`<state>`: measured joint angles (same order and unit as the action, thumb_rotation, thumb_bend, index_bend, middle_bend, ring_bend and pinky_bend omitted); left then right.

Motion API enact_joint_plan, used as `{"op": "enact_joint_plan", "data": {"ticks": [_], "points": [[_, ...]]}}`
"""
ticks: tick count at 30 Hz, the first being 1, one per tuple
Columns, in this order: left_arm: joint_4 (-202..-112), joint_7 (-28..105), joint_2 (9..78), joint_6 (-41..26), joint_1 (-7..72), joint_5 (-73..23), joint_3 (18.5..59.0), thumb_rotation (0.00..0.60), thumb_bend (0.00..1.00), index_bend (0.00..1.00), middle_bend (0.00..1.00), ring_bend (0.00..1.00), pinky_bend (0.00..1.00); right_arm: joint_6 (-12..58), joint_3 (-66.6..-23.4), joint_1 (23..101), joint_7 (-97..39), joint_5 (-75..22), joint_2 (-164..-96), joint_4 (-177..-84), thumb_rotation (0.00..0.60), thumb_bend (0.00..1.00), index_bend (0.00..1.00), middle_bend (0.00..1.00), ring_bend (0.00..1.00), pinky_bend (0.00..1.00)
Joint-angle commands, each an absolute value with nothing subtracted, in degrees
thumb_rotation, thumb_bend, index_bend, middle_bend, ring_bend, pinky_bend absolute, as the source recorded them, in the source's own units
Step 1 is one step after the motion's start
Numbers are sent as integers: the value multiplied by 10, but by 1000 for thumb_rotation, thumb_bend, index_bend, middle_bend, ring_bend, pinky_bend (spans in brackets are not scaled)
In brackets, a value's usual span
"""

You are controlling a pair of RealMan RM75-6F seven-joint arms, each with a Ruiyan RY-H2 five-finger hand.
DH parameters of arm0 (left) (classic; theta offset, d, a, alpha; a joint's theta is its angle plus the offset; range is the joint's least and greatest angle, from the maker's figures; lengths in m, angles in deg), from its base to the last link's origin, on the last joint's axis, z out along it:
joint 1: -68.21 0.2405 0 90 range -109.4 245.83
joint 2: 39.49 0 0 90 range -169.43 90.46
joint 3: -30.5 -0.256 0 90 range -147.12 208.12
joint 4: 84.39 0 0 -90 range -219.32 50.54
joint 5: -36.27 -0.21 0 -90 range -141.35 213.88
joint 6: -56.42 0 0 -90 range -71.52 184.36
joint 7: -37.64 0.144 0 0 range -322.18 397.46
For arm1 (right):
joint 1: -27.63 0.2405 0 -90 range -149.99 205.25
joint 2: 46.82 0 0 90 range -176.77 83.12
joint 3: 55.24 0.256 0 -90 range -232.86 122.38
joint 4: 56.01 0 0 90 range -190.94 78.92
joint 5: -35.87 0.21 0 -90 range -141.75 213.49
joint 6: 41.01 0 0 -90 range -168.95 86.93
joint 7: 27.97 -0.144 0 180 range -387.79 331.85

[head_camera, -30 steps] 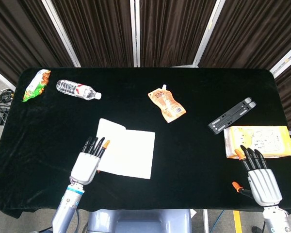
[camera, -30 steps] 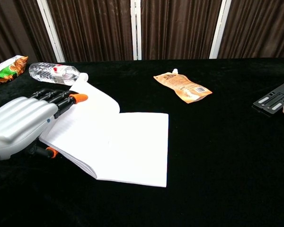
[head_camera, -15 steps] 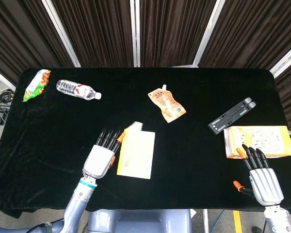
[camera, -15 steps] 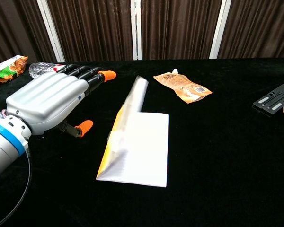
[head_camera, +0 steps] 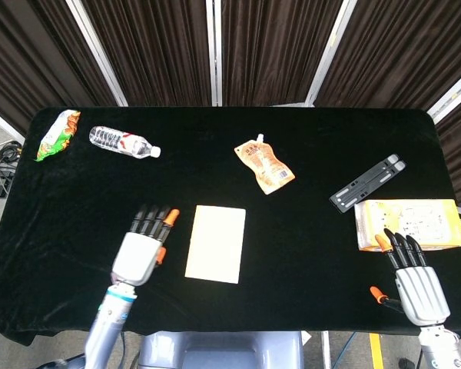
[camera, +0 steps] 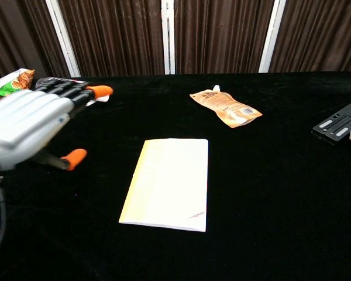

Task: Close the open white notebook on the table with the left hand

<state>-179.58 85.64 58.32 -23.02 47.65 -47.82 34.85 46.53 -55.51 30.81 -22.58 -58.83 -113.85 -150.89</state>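
Note:
The notebook [head_camera: 216, 244] lies shut and flat on the black table, its pale cream cover up; in the chest view the notebook [camera: 168, 183] sits at centre. My left hand [head_camera: 142, 250] hovers just to its left, fingers stretched out and apart, holding nothing; the chest view shows the left hand [camera: 29, 125] clear of the cover. My right hand [head_camera: 416, 284] hovers over the front right of the table, fingers spread, empty.
An orange pouch [head_camera: 264, 165] lies behind the notebook. A water bottle [head_camera: 124, 142] and a snack bag [head_camera: 58, 134] sit at the back left. A dark folding stand [head_camera: 367, 182] and a yellow box [head_camera: 411, 224] are at the right, near my right hand.
The notebook's left page swung over and came down flat, so the book is now closed. My left hand followed the page across, then drew back to the left. The right hand stayed put.

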Motion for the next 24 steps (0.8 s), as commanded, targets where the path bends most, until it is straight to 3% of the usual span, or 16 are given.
{"op": "enact_joint_plan", "data": {"ticks": [1,9,12,16,24], "points": [[-1810,828,542,-261,505,-480,333,600,415,0,0,0,0,465,-556,308,-224,-589,-1140,-1508,600,64,0,0,0,0],[-1835,764,448,-320,566,-476,307,600,410,0,0,0,0,465,-556,307,-209,-589,-1147,-1506,600,63,0,0,0,0],[-1832,741,425,-349,593,-484,292,600,331,0,0,0,0,462,-557,307,-205,-588,-1149,-1505,600,63,0,0,0,0],[-1820,695,407,-373,620,-487,281,600,103,0,0,0,0,460,-557,309,-202,-588,-1151,-1506,600,63,0,0,0,0],[-1818,660,387,-392,638,-500,285,600,79,0,0,0,0,453,-558,312,-197,-590,-1155,-1502,600,63,0,0,0,0]]}}
